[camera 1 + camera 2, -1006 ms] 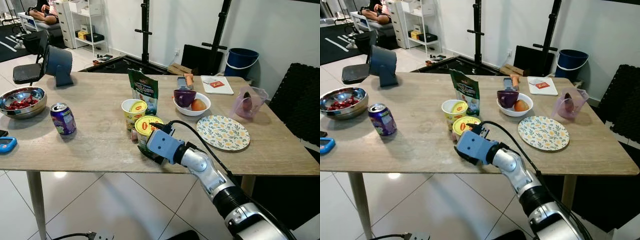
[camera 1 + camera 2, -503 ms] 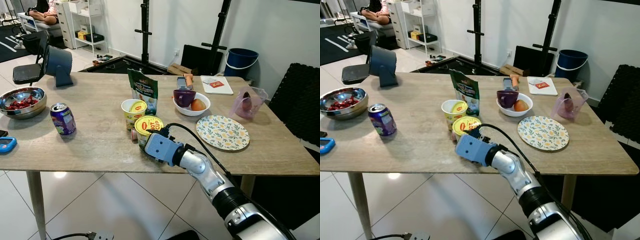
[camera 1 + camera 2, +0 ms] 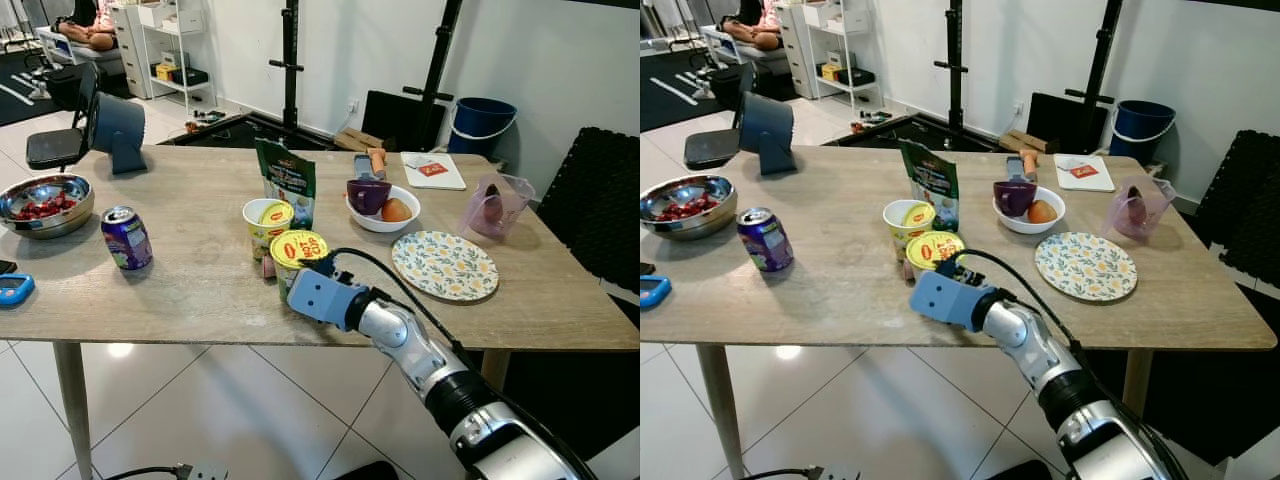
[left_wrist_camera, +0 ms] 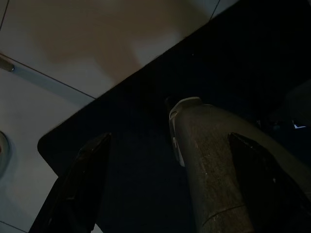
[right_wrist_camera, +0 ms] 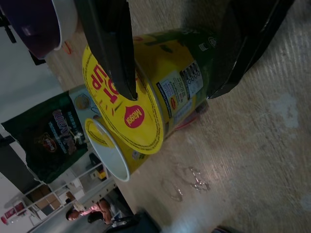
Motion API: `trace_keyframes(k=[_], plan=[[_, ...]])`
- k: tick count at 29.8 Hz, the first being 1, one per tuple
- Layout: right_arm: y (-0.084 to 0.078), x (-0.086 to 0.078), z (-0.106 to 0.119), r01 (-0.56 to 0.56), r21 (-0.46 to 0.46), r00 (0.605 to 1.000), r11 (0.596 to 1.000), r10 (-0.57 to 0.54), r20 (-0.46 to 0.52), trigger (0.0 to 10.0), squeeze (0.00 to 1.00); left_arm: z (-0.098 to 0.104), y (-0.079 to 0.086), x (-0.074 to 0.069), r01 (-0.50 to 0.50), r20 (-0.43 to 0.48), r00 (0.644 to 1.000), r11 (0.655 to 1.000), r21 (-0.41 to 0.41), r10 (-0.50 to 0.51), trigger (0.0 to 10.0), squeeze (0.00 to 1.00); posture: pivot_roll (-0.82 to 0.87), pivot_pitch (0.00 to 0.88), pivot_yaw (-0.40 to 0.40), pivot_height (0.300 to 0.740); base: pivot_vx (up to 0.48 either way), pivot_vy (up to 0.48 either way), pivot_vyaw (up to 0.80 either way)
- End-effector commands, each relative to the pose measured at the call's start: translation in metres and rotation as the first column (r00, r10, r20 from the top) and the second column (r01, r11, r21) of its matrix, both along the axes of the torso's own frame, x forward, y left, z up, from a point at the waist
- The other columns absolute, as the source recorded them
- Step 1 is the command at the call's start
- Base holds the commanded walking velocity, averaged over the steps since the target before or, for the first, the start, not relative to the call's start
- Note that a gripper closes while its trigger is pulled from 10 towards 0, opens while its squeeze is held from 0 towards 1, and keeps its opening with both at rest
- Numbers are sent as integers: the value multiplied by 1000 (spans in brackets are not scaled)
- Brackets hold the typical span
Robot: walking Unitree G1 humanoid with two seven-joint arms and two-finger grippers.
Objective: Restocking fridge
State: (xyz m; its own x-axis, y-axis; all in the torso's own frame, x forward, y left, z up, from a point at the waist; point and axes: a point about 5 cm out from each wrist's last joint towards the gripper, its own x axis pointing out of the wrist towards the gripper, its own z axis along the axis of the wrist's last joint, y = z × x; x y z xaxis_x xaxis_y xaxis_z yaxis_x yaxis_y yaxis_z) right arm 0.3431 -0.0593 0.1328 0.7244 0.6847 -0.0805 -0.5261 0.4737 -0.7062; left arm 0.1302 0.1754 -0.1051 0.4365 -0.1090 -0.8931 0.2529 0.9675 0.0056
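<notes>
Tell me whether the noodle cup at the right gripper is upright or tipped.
Upright. The noodle cup stands on the table, its yellow lid facing up, with the right gripper open at the cup.

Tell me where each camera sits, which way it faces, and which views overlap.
Left eye and right eye views: head, looking forward and down at the wooden table; right arm reaches to the near noodle cup.
Left wrist view: dark, along the left gripper toward the tiled floor.
Right wrist view: along the right gripper, fingers either side of that cup.
Shared: cup, second noodle cup and green pouch appear in eye and right wrist views.
</notes>
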Motion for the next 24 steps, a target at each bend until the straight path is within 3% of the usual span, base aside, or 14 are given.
trace_keyframes(k=[1,12,14,15,16,17,18,24], plan=[[-3,2,-3,16,-27,1000,1000,-16,-10,10000,0,-6,-2,-16,13,-66,998,1000,4,-13,10000,0,31,4,-44,740,0,0,0],[-1,4,5,28,3,999,1000,-28,35,10000,0,-6,-2,-16,17,-66,998,1000,5,-17,10000,0,32,0,-48,740,0,0,0],[0,4,6,24,6,999,1000,-25,39,7373,0,-6,-3,-16,17,-66,998,1000,4,-17,10000,0,33,0,-50,740,0,0,0],[0,4,6,24,6,999,1000,-25,39,7373,0,-6,-3,-16,17,-66,998,1000,4,-17,10000,0,33,0,-50,740,0,0,0],[0,4,7,22,8,999,1000,-22,41,2118,0,-6,-3,-16,17,-66,998,1000,4,-16,10000,0,33,0,-50,740,0,0,0],[1,4,7,20,9,999,1000,-20,43,353,0,-6,-3,-16,16,-66,998,1000,3,-16,10000,0,32,0,-51,740,0,0,0],[1,4,7,18,10,999,1000,-19,45,0,0,-6,-3,-16,16,-66,998,1000,2,-16,10000,0,31,0,-50,740,0,0,0],[0,4,8,18,11,999,1000,-18,50,0,0,-6,-4,-16,15,-67,998,1000,0,-15,10000,0,30,2,-50,740,0,0,0]])
